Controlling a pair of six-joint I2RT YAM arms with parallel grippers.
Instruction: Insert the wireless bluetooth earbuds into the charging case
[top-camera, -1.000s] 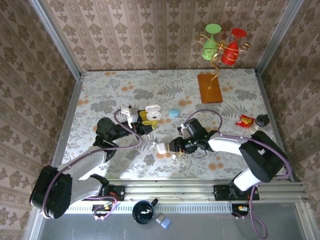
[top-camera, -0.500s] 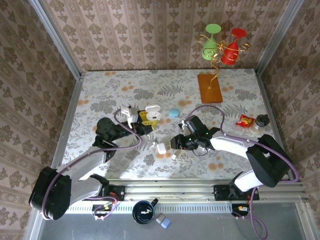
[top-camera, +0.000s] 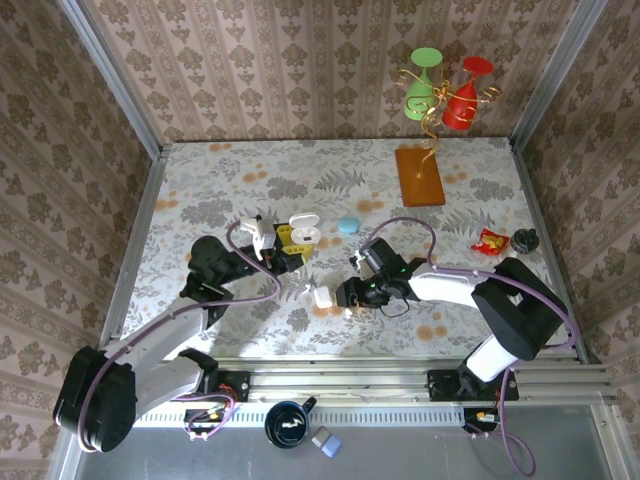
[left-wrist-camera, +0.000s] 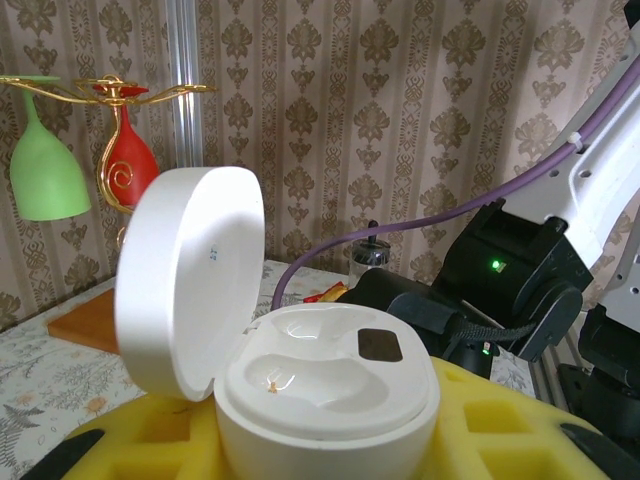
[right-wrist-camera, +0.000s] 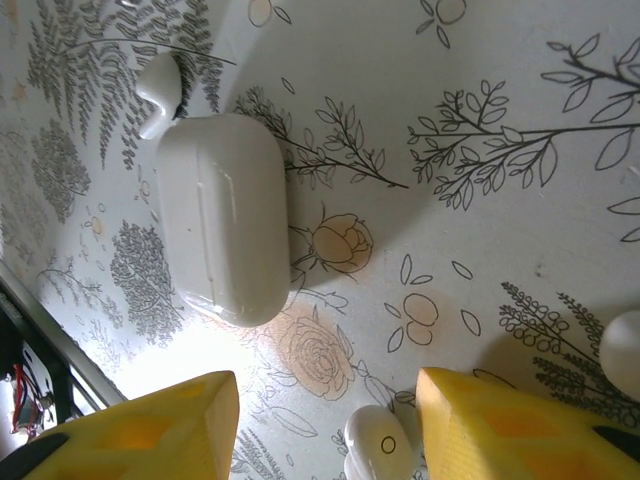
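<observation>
The charging case (left-wrist-camera: 325, 375) is white and round, with its lid (left-wrist-camera: 190, 280) swung open and both inner wells bare. My left gripper (left-wrist-camera: 330, 440) is shut on it between yellow foam pads; from above, that gripper (top-camera: 285, 250) holds the case (top-camera: 303, 226) left of centre. My right gripper (right-wrist-camera: 325, 430) is open and low over the table. One of the white earbuds (right-wrist-camera: 375, 445) lies between its yellow pads (right-wrist-camera: 500, 425), untouched. A second earbud (right-wrist-camera: 158, 90) lies against the far end of a closed white oval case (right-wrist-camera: 225, 215). In the top view the right gripper (top-camera: 345, 297) sits just right of that closed case (top-camera: 322, 296).
A small bluish round thing (top-camera: 347, 226) lies behind the grippers. A wooden base (top-camera: 419, 176) with a gold rack holding green and red glasses stands at the back right. A red packet (top-camera: 488, 241) and a dark object (top-camera: 524, 240) are at the right. Another white thing (right-wrist-camera: 625, 350) shows at the right wrist view's edge.
The right gripper has dipped slightly beside the closed oval case. The left arm and the open case have shifted slightly toward the front.
</observation>
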